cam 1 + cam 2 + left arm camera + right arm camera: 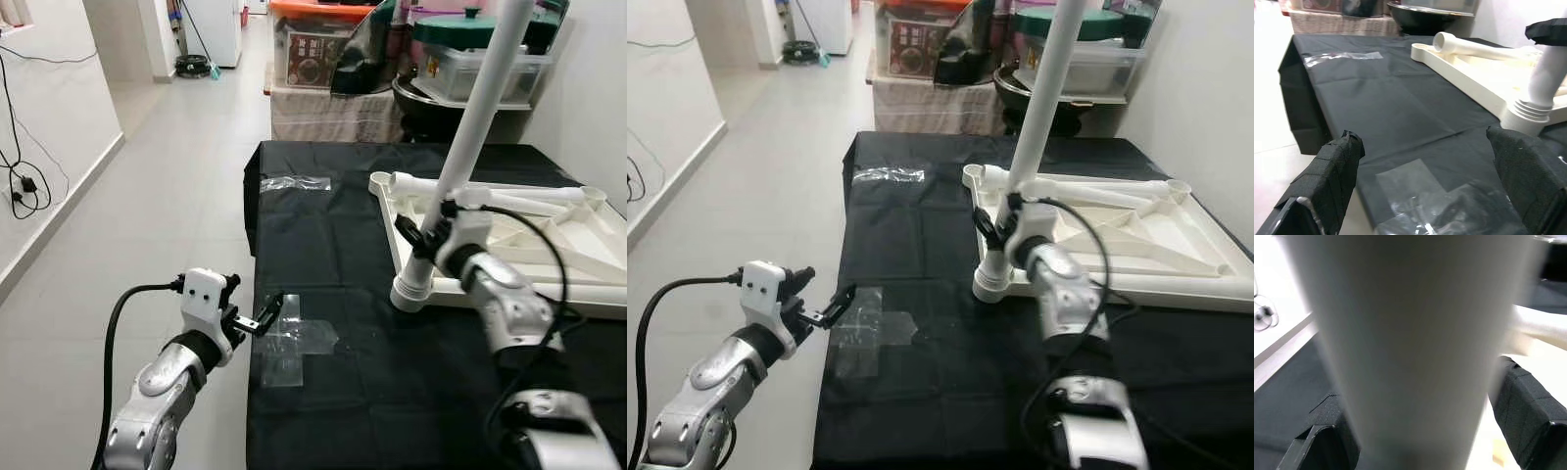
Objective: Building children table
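I see a table covered with a black cloth (323, 235), standing on a pale tiled floor (167, 215). On the cloth lies a white plastic tabletop (549, 245), upside down, toward the far right side. I count 2 patches of clear plastic film on the cloth: 1 near the far left edge (294, 182), 1 at the near left edge (294, 343).

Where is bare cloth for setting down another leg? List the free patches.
Free: the black cloth between the far tape strip and near tape patch; also the near edge. Crowded: the right, where the white tabletop lies and the right tool holds the leg.
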{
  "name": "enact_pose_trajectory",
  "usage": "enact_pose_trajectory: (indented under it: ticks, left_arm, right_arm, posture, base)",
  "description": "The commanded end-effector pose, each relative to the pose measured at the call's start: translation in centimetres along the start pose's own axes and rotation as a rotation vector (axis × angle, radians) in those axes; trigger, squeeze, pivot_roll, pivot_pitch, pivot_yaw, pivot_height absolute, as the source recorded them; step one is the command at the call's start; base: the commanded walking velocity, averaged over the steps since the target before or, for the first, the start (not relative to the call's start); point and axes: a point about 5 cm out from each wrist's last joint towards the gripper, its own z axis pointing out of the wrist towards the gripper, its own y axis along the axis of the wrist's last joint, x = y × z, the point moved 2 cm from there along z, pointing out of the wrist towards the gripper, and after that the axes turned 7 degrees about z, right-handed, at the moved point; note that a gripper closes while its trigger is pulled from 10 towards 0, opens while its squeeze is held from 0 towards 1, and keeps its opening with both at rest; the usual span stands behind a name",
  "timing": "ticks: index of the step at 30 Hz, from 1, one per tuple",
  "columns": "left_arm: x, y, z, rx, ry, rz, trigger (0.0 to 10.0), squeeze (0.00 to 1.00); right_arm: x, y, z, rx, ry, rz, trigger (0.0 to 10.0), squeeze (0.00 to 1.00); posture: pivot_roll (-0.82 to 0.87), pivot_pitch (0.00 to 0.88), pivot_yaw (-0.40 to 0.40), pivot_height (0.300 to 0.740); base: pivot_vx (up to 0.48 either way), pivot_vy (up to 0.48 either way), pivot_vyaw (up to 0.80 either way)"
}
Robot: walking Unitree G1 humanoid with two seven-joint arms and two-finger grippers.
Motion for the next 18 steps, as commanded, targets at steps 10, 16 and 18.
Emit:
enact_pose_trajectory:
  ticks: [10, 16, 18]
  left_arm:
    - [0.2, -0.2, 0.0, 0.013, -0.008, 0.009, 10.0, 0.0]
    - [0.1, -0.2, -0.1, 0.015, -0.006, 0.01, 10.0, 0.0]
    - [0.0, -0.3, -0.1, 0.016, -0.007, 0.008, 10.0, 0.0]
  right_arm:
    - [-2.1, 0.6, 0.8, -0.065, -0.165, 0.12, 0.0, 0.0]
    - [-4.1, -3.5, -2.9, -0.051, -0.869, 0.259, 0.0, 0.0]
    - [-2.6, -4.8, -3.1, -0.017, -0.866, 0.265, 0.0, 0.0]
  posture:
    - [0.08, 0.0, -0.073, 0.74]
    - [0.08, 0.0, -0.073, 0.74]
    - [0.09, 0.0, -0.074, 0.74]
  base:
    - [0.0, 0.0, 0.0]
    - [0.0, 0.0, 0.0]
    - [0.0, 0.0, 0.0]
